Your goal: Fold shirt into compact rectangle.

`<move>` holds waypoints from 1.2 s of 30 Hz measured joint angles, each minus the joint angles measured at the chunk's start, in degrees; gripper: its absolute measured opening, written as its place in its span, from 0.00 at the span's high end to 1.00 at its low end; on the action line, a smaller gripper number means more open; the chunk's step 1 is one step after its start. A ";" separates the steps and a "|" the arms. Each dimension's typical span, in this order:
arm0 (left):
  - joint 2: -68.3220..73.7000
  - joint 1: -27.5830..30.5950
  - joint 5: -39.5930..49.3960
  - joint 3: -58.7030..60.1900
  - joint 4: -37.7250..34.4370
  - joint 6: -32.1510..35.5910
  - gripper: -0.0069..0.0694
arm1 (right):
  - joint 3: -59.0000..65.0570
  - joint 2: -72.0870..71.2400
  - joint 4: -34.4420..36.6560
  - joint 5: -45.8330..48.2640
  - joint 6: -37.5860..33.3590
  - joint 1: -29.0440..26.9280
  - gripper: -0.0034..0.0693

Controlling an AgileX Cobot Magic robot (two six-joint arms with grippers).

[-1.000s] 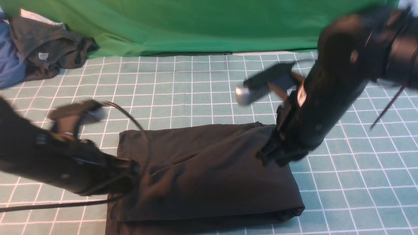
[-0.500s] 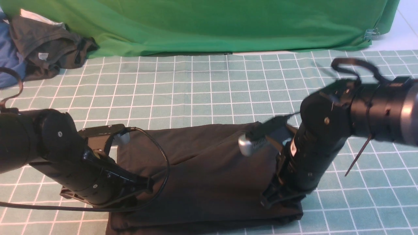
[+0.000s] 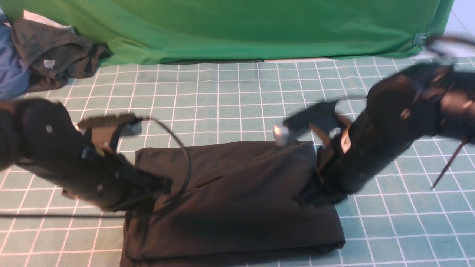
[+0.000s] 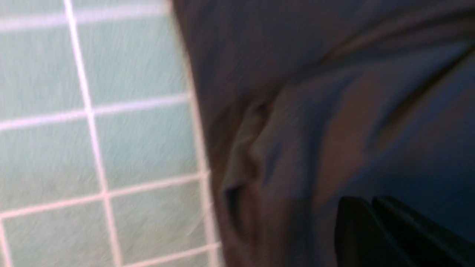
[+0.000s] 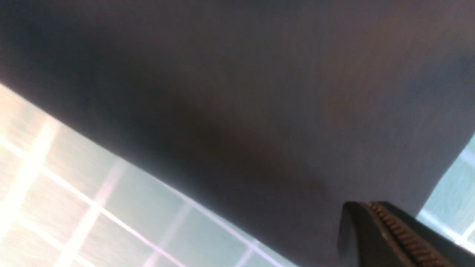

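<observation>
The black shirt lies folded into a thick rectangle on the mat near the front edge; its print is hidden. My left gripper is shut and is rising at the shirt's left side, fingertips over the cloth. In the left wrist view the shirt has a creased edge beside the mat, and the left gripper shows both fingers pressed together. My right gripper is shut at the shirt's right side. The right wrist view shows smooth shirt cloth under the right gripper, its toothed pads meshed with nothing between them.
A teal grid mat covers the table. A dark grey garment and a blue garment are piled at the far left corner. A green cloth hangs along the back. The left arm's cable loops over the shirt's left edge.
Both arms dipped toward the shirt's near edge half a second ago and have since drawn back and up. The shirt stays folded in place. Both grippers stayed shut.
</observation>
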 joint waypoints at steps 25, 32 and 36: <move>6.63 -0.10 -1.71 6.51 -9.81 10.13 0.90 | 0.57 10.32 8.82 3.24 -7.47 0.00 0.92; 3.95 0.28 5.71 -4.72 5.07 -1.45 0.90 | -1.38 4.08 2.79 3.50 -6.77 -2.54 0.91; 3.82 3.23 9.17 -11.78 9.34 -4.85 0.90 | -3.63 0.39 1.72 3.42 -6.48 -8.04 0.90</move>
